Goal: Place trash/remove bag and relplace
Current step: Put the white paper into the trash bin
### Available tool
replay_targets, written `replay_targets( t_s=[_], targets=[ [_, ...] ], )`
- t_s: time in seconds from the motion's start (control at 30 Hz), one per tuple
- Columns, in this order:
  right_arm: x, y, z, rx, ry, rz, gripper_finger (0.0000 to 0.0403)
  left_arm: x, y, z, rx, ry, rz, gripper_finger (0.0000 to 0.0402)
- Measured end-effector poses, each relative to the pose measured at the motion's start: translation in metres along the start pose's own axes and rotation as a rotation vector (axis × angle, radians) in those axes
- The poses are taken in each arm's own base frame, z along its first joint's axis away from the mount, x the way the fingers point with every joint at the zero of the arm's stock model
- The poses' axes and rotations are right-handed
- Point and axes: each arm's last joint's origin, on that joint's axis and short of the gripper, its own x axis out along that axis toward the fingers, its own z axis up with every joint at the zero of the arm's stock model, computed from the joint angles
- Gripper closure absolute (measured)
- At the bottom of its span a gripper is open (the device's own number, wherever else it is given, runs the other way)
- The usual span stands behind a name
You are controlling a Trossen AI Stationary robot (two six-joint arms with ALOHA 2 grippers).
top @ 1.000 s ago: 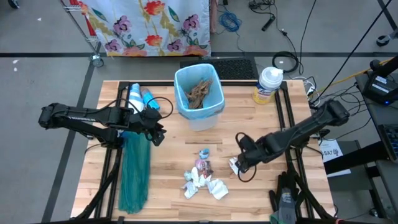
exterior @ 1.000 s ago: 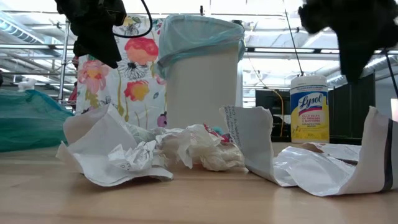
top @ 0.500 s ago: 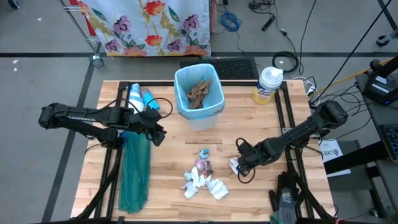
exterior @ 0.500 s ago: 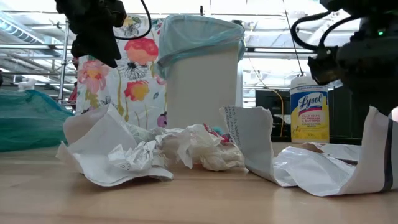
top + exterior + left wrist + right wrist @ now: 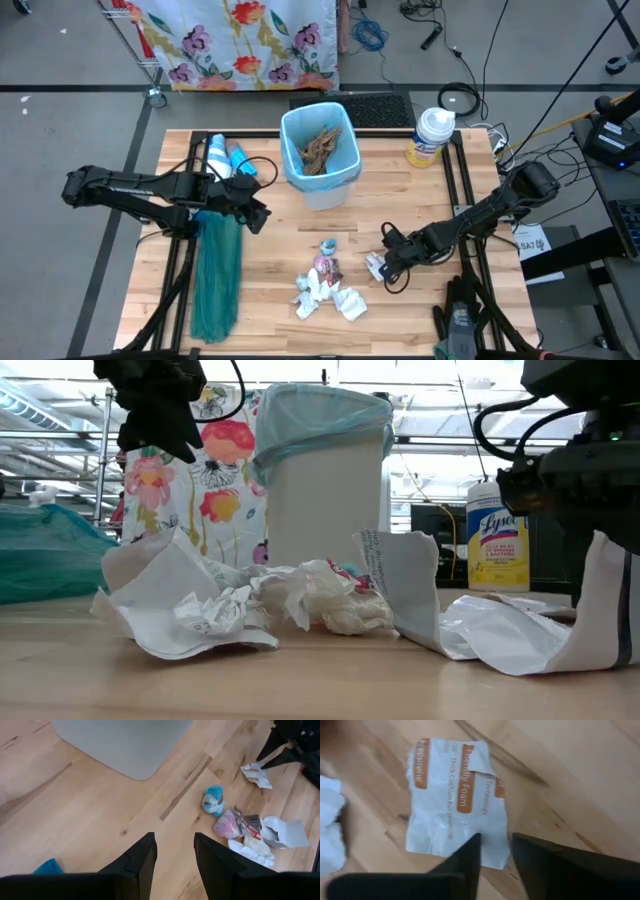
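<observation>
The white bin (image 5: pixel 320 160) with its pale blue bag (image 5: pixel 322 412) folded over the rim stands at the table's far middle, crumpled brown paper (image 5: pixel 318 146) inside. Loose trash (image 5: pixel 325 285), white scraps with pink and blue bits, lies near the table's near edge. A white scrap with orange print (image 5: pixel 455 800) lies to the right of that pile. My right gripper (image 5: pixel 381 266) is open and low over this scrap, fingertips (image 5: pixel 470 855) above its edge. My left gripper (image 5: pixel 256 216) hangs open above the table, left of the bin. My right gripper comes slanting down from the table's right side, its open fingers over the printed scrap's edge (image 5: pixel 490 862). Whether they touch the paper I cannot tell.
A darker teal-green bag (image 5: pixel 217 275) lies along the left side. Blue rolls (image 5: pixel 226 158) lie at the far left, a wipes canister (image 5: pixel 431 135) stands at the far right. Bare wood (image 5: pixel 280 235) lies between bin and trash pile.
My right gripper has come down toward the printed scrap and shifted slightly toward the near edge; in the low view it dropped from the picture's top to just above the paper. The trash has stayed put.
</observation>
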Motion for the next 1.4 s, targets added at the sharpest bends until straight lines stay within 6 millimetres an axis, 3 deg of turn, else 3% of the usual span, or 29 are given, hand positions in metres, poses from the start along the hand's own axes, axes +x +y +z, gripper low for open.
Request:
replay_targets(
  t_s=[0.1,0.17,0.47,0.77,0.93,1.1,1.3,1.4],
  targets=[
    [0.0,0.004,0.001,-0.021,-0.007,0.034,0.0375,0.0,-0.001,0.001,-0.001,-0.008,-0.007,0.0265],
    [0.0,0.006,0.002,-0.031,-0.015,0.057,0.0394,0.0,-0.001,0.001,-0.002,-0.011,-0.008,0.0265],
    [-0.009,0.016,0.006,-0.034,-0.02,0.068,0.0403,0.0,-0.001,0.001,-0.001,-0.013,-0.005,0.0265],
    [-0.044,0.041,0.018,-0.122,-0.033,-0.011,0.0403,0.0,-0.002,0.003,-0.004,-0.034,-0.021,0.0265],
    [-0.05,0.047,0.021,-0.196,-0.038,0.016,0.0399,0.0,-0.002,0.003,-0.004,-0.034,-0.021,0.0265],
    [-0.05,0.049,0.021,-0.245,-0.039,0.038,0.0346,0.0,-0.002,0.003,-0.004,-0.033,-0.021,0.0265],
    [-0.05,0.049,0.022,-0.385,-0.062,0.028,0.0235,0.0,-0.002,0.003,-0.004,-0.028,-0.025,0.0265],
    [-0.05,0.05,0.024,-0.493,-0.158,-0.011,0.0175,0.0,-0.003,0.003,-0.005,-0.027,-0.026,0.0265]
  ],
)
